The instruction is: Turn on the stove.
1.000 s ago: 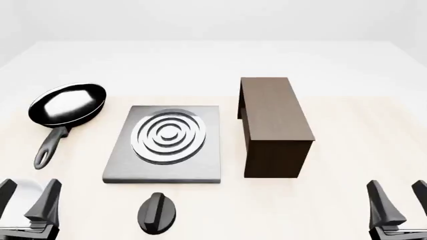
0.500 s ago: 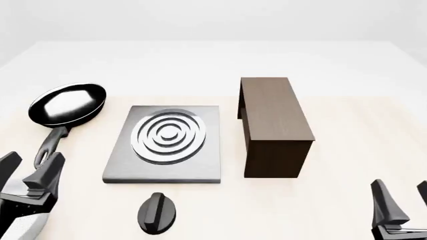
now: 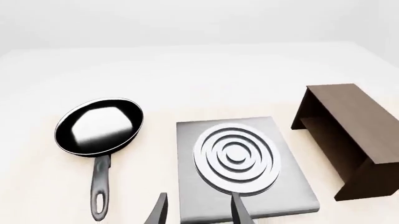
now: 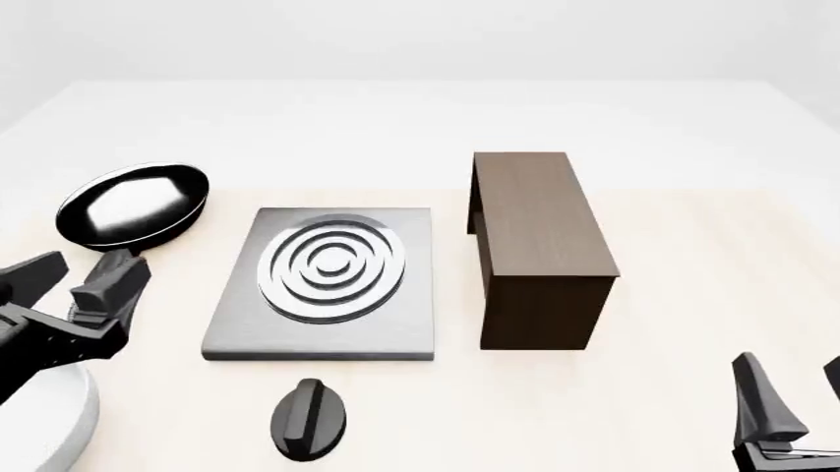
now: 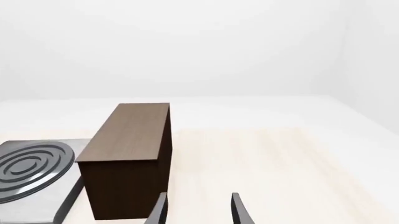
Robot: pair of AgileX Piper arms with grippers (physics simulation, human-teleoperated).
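Observation:
The stove is a flat grey metal plate (image 4: 236,326) with a round ringed burner (image 4: 330,264) at the table's middle. Its black oval knob (image 4: 309,419) lies apart, just in front of the plate. My left gripper (image 4: 73,280) is open and empty. It hovers left of the plate, over the pan's handle, well away from the knob. My right gripper (image 4: 798,408) is open and empty at the front right corner. The left wrist view shows the plate (image 3: 293,186) and burner (image 3: 236,157) beyond the left gripper (image 3: 199,213). The knob is out of both wrist views.
A black frying pan (image 4: 132,205) lies left of the stove, with its handle partly hidden by my left gripper. A tall dark brown wooden box (image 4: 538,246) stands right of the stove. It stands in the left part of the right wrist view (image 5: 128,158).
My left gripper has risen from the front left corner and moved forward, now over the pan's handle. The right gripper has barely moved at the front right. Nothing else moved.

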